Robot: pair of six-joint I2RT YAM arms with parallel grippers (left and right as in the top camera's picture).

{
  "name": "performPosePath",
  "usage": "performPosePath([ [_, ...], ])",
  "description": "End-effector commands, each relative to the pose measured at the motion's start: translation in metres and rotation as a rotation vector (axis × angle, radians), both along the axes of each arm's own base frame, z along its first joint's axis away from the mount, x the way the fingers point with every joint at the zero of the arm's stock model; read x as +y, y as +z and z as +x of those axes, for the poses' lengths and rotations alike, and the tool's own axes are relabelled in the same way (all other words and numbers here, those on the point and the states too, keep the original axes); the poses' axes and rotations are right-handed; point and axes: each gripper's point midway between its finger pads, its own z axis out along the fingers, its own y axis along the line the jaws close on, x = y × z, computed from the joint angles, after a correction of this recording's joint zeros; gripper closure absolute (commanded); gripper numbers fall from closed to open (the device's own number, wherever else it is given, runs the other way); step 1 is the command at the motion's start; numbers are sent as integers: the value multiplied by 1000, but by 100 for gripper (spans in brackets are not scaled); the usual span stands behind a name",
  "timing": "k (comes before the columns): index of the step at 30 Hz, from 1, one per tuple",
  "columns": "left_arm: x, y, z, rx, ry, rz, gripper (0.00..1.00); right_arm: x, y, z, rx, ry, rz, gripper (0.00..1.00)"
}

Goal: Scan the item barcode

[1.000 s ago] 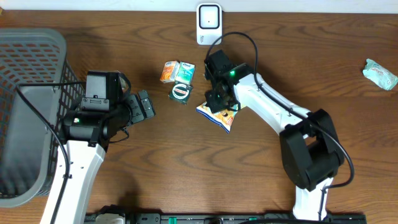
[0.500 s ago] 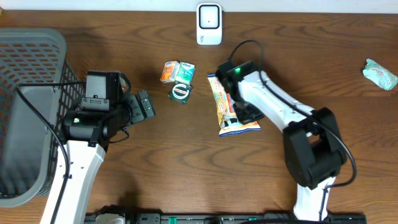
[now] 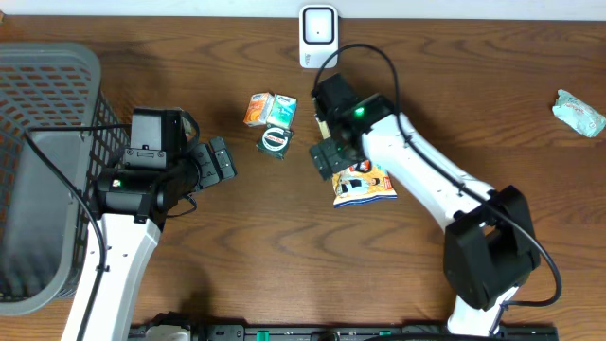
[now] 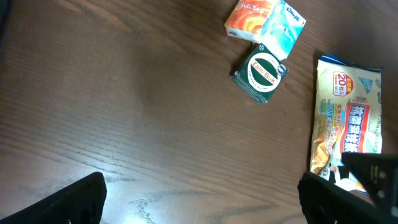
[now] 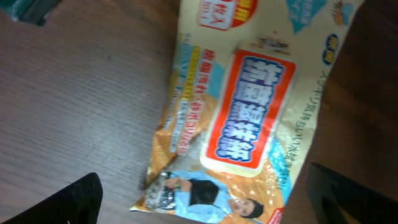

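Right gripper (image 3: 329, 156) is over the middle of the worktop (image 3: 473, 76), fingers (image 5: 65, 202) spread wide, gripping nothing. The wipes packet (image 3: 366, 186) lies flat on the wood right under that gripper, printed face up, with its orange label and Japanese text clear in the right wrist view. From overhead the arm covers the packet's upper end, and only the lower end with the photo shows. No barcode visible on the upward face.

The white barcode scanner (image 3: 319, 36) stands at the back edge of the worktop, behind the right gripper and apart from the packet.

Left gripper (image 3: 222, 161) is left of centre, fingers (image 4: 78, 199) also wide apart and empty, pointing toward the small items. Its wrist camera sees the packet at the right edge.

Just left of the packet there is a green round-logo Zam-Buk box (image 3: 275, 142). Behind it an orange box (image 3: 256, 109) and a teal box (image 3: 281, 109) sit touching side by side. A grey mesh basket (image 3: 57, 62) takes up the far left side. A pale green pouch (image 3: 579, 112) lies alone near the right edge, well apart from everything else.
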Motion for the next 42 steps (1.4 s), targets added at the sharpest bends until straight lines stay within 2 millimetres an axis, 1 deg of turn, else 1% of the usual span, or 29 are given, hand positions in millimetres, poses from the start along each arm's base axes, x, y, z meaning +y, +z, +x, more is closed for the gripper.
performPosePath([
  [1,4,2,2,-6,10,12,2,-1,-5,4,-68,-36,-113,1],
  [5,4,2,2,-6,10,12,2,2,-16,2,-103,-60,-197,1],
  [9,4,2,2,-6,10,12,2,2,-35,-1,-128,-85,-286,1],
  [13,4,2,2,-6,10,12,2,-3,-53,-1,-165,-78,-412,1],
  [16,4,2,2,-6,10,12,2,-4,-64,-6,-161,-63,-461,1],
  [17,4,2,2,-6,10,12,2,-7,-68,-7,-158,-61,-488,1],
  [19,4,2,2,-6,10,12,2,-12,-69,-6,-165,-66,-521,1],
  [24,4,2,2,-6,10,12,2,-24,-74,-2,-154,-83,-548,9],
  [27,4,2,2,-6,10,12,2,-32,-80,1,-139,-102,-558,11],
  [30,4,2,2,-6,10,12,2,-36,-92,1,-99,-102,-546,22],
  [33,4,2,2,-6,10,12,2,-32,-114,-5,-7,-47,-506,28],
  [34,4,2,2,-6,10,12,3,-32,-120,-7,19,-34,-495,35],
  [36,4,2,2,-6,10,12,2,-32,-130,-10,63,-29,-473,67],
  [37,4,2,2,-6,10,12,2,-32,-132,-11,78,-35,-459,85],
  [38,4,2,2,-6,10,12,2,-32,-134,-12,93,-39,-444,95],
  [39,4,2,2,-6,10,12,2,-31,-135,-13,105,-44,-430,99],
  [42,4,2,2,-6,10,12,3,-30,-132,-13,120,-56,-393,99],
])
